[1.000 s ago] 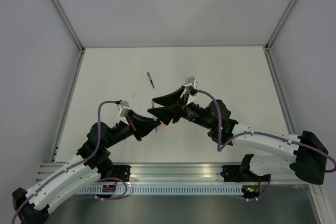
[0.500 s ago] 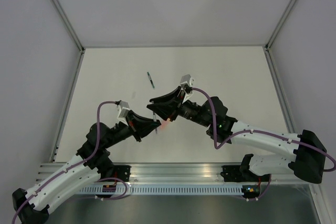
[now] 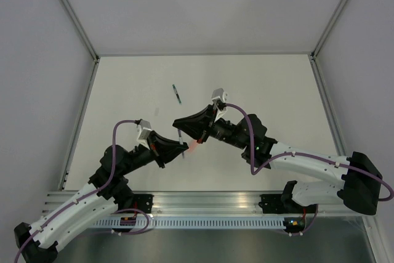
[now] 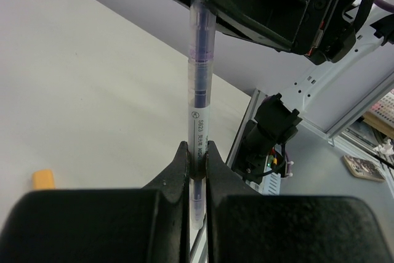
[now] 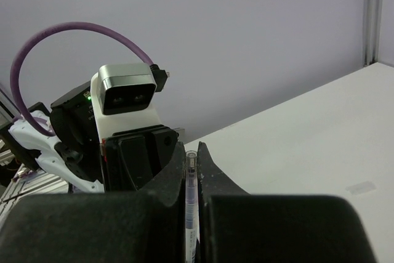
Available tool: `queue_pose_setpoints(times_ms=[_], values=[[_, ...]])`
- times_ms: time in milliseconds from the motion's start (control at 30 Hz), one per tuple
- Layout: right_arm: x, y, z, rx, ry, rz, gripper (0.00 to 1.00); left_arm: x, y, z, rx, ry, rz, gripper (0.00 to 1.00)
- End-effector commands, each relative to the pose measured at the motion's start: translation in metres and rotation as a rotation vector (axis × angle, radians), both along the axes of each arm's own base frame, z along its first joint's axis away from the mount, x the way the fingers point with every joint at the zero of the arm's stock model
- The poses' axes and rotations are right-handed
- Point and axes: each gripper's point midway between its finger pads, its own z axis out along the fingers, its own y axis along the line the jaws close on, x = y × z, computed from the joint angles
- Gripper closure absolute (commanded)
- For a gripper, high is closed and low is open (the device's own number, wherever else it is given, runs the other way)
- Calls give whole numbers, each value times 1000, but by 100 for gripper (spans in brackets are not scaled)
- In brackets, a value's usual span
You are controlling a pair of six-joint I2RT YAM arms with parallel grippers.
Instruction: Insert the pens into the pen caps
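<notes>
**Both grippers on one thin pen**

Both arms met above the near middle of the table. The left gripper was clamped tight on the thin pen, fingers pinching the lower part of the barrel. In the left wrist view the pen stood nearly upright, clear plastic with a dark purple core and small print on the side. Its upper end ran straight up into the right gripper, which was shut on it too, with the clear tip poking out between the closed fingers. So one pen was held off the table, gripped at both ends, the two grippers facing each other along its length.

Down on the table lay a stubby orange-yellow piece, off to the side of the left gripper and touching nothing. Farther back, well apart from both arms, the teal pen lay flat on the white surface.
</notes>
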Motion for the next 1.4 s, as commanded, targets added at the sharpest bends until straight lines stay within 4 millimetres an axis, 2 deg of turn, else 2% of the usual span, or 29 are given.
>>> queue_pose_setpoints(times_ms=[0,33,167,233,467,567,800,967,1200,1367], values=[[-23,7,-26,-51,28,126,100,12,8,19,-46,-28,84,98],[-25,6,-34,-64,34,129,100,16,9,18,-47,-16,104,98],[-30,1,-48,-69,39,142,100,20,10,19,-43,4,129,98],[-32,-1,-58,-83,45,148,100,20,9,25,-38,2,122,98],[-45,-9,-65,-98,66,193,100,29,15,45,-43,11,182,98],[-49,-14,-68,-106,75,201,100,33,14,47,-40,24,195,98],[-57,-11,-93,-146,127,252,100,48,12,66,-46,22,247,98],[-63,-11,-97,-148,177,280,100,55,16,78,-39,10,290,98],[-67,-18,-103,-166,216,277,100,58,24,73,-12,12,337,98],[-72,-16,-107,-170,237,301,100,62,30,80,-32,16,375,98]])
